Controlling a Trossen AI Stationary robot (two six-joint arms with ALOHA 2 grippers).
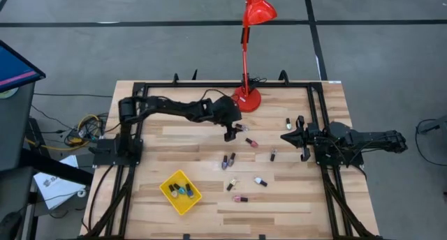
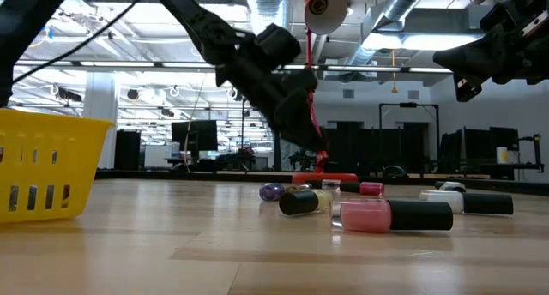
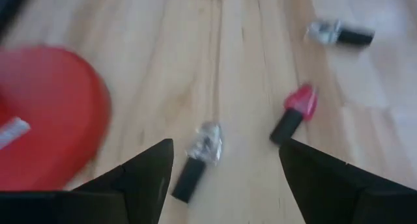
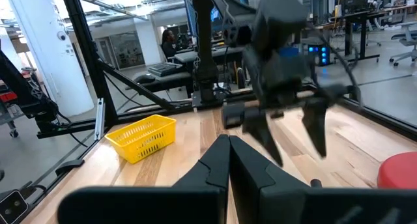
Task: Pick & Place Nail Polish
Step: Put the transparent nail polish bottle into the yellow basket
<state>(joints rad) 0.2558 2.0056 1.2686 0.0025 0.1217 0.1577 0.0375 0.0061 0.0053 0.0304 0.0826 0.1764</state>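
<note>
Several tiny nail polish bottles lie on their sides on the wooden table, among them a pale one with a black cap (image 3: 199, 160) (image 1: 242, 128), a red one (image 3: 296, 110) (image 1: 251, 141) and a clear one (image 3: 339, 34). More lie nearer the front (image 1: 228, 160) (image 1: 260, 181) (image 1: 240, 198). My left gripper (image 3: 226, 147) (image 1: 232, 133) is open and hangs above the pale bottle, its fingers on either side and clear of it. My right gripper (image 4: 229, 160) (image 1: 288, 137) is shut and empty, raised at the right.
A yellow square tray (image 1: 170, 178) (image 2: 43, 166) at the front left holds several bottles. A red desk lamp stands with its round base (image 1: 247, 99) (image 3: 49, 113) close behind my left gripper. A black frame (image 1: 314, 100) runs round the table's edges.
</note>
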